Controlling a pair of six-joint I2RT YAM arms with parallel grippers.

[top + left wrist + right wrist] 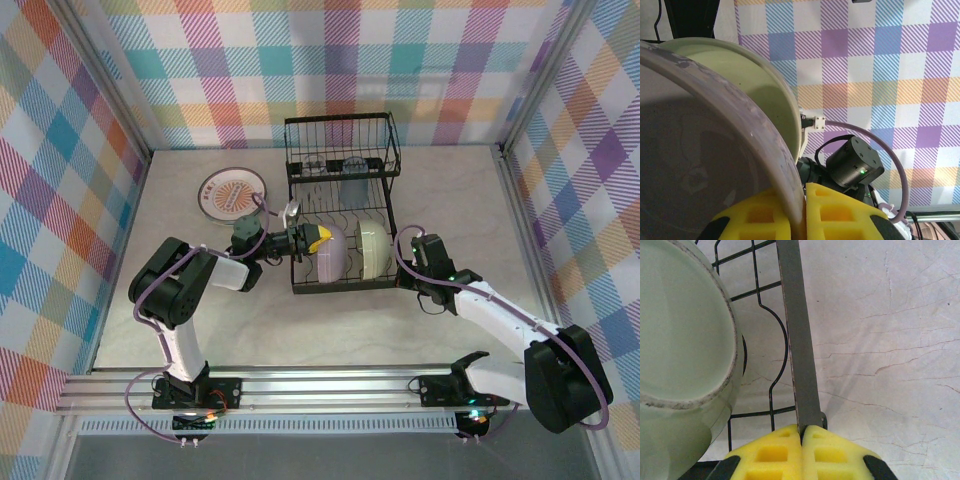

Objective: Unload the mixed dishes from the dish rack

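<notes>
You see a pale marbled desk (300,335) inside plaid walls (330,60), with the rack (340,289) mid-desk. The left end effector (804,192) pinches the lavender bowl (332,253) by its rim. The right end effector (801,432), pressed together, meets the rack's side bar.

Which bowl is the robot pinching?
The lavender bowl: the left gripper clamps its rim. The pale green bowl beside it in the dish rack is ungripped.
</notes>
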